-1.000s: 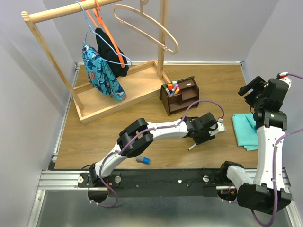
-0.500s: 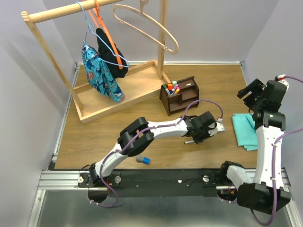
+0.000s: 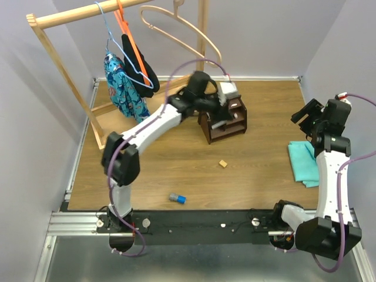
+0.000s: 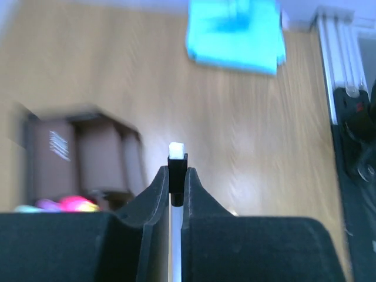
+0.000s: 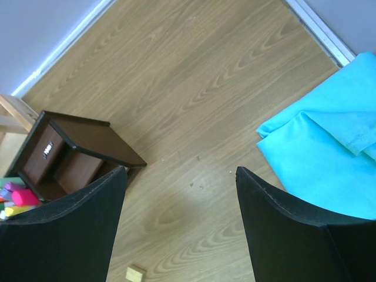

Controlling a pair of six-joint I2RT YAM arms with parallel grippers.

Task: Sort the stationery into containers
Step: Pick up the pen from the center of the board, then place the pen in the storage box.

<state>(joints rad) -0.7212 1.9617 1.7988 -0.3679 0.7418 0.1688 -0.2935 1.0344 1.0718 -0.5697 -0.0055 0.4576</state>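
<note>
Left hand swung up over organiser, thin marker pinched between its jaws, right hand spread wide

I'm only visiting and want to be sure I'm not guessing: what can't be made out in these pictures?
Left wrist view: blur smears the organiser and the cloth; the left hand hides most of the marker it grips.
Top view: the left arm covers the organiser's rear compartments; the small cylinder is too tiny to identify.
Right wrist view: the picture's edge and the right hand cut off the organiser's coloured markers.
</note>
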